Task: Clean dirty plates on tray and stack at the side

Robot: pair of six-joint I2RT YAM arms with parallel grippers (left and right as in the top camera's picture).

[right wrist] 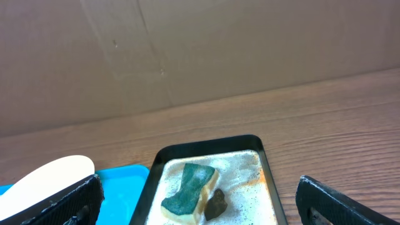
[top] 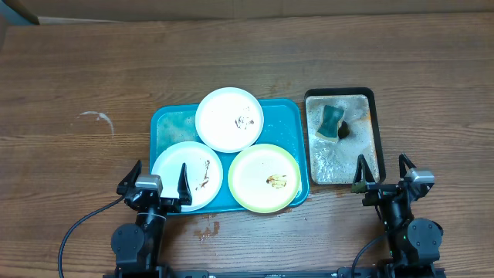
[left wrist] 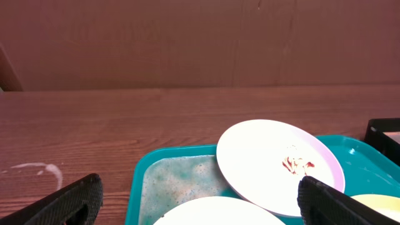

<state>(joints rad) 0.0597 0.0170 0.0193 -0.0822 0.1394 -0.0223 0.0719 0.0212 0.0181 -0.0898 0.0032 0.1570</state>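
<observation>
The teal tray (top: 171,123) lies at the table's middle with three plates on it. A white plate (top: 229,118) with a small smear sits at the back. Another smeared white plate (top: 187,174) is front left, and a yellow-green plate (top: 265,177) with a brown spot is front right. My left gripper (top: 160,166) stands open at the tray's front left, its fingers either side of the front white plate's left edge. My right gripper (top: 381,159) is open at the near end of the black tray (top: 376,131). Neither holds anything.
The black tray (right wrist: 206,144) holds foamy water, a green and yellow sponge (right wrist: 187,187) and a small dark lump (right wrist: 215,203). Foam covers the teal tray's back left corner (left wrist: 175,181). A pale ring stain (top: 96,120) marks the wood at the left.
</observation>
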